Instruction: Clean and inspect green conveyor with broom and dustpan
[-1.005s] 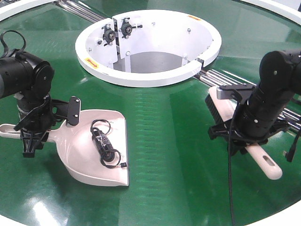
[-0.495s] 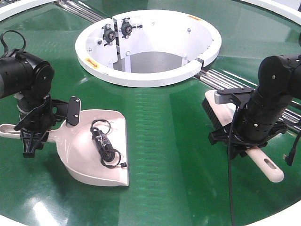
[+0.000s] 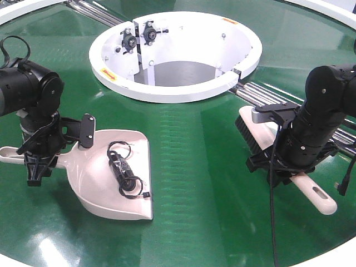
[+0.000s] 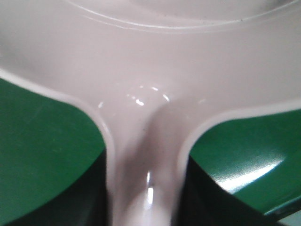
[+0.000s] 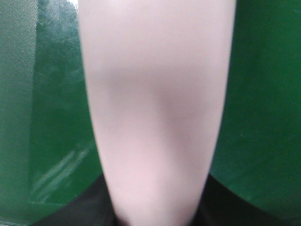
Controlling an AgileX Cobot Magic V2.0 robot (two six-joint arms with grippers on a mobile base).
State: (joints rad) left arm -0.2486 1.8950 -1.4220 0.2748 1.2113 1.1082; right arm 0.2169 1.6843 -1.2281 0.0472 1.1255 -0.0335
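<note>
Front view: the left gripper (image 3: 36, 167) is clamped on the handle of the dustpan (image 3: 100, 186), which lies flat on the green conveyor (image 3: 194, 183) with a small black cabled gadget (image 3: 123, 173) in its scoop. The right gripper (image 3: 289, 169) grasps the broom (image 3: 321, 199) mid-handle, black bristles down beside the chrome rails (image 3: 267, 94), below the white ring hub (image 3: 111, 75)

Left wrist view: the pale pink dustpan handle (image 4: 146, 155) fills the frame where it widens into the pan, with glossy green belt on either side

Right wrist view: the blurred pink broom handle (image 5: 155, 117) runs up the frame over the green belt; the jaws themselves are too dark to make out
</note>
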